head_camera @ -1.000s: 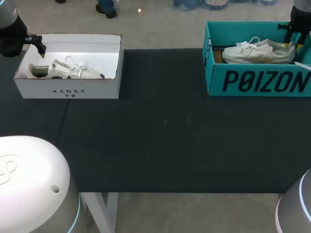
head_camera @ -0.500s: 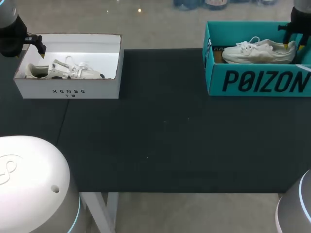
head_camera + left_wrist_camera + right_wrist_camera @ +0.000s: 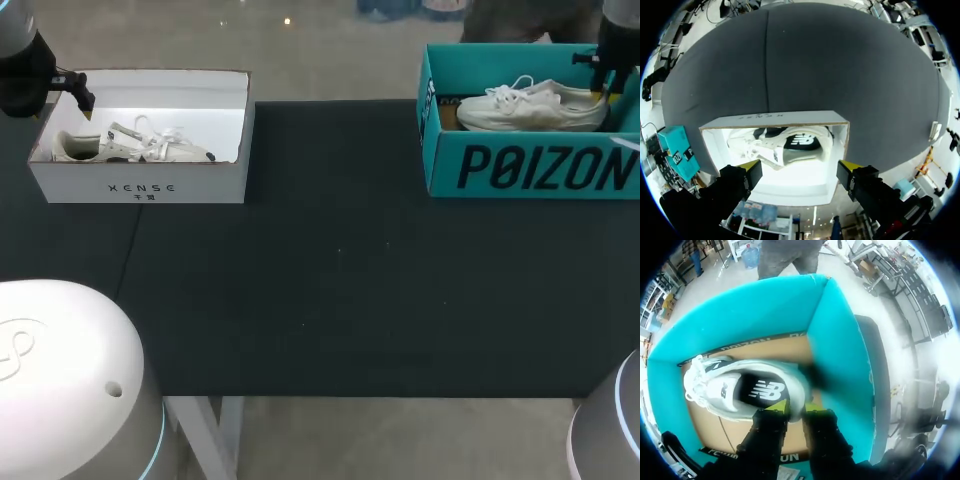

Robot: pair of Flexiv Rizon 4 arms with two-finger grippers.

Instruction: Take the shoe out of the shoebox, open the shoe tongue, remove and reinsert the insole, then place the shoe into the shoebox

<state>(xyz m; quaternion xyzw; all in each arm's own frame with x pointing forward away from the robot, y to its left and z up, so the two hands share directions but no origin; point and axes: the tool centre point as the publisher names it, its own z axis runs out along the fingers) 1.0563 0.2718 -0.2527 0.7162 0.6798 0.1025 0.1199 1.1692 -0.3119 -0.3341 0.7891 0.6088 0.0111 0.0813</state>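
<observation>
Heel pinch inside teal shoebox [image 3: 840, 355]
Right gripper [image 3: 794, 407], fingers narrow, clamps the shoe [image 3: 740, 390] at its heel; left gripper [image 3: 800, 169] hangs wide open above second shoe [image 3: 790, 147] in white shoebox [image 3: 775, 119].

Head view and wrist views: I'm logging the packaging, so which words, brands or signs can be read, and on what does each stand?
"POIZON": large dark letters on the teal shoebox front wall.
"XENSE": small letters on the white shoebox front wall; the line beneath is too small to read.
"NB" logo: on the shoe insole in the teal shoebox and the other shoe insole in the white one.
Print inside the teal shoebox: too blurred to read.
</observation>
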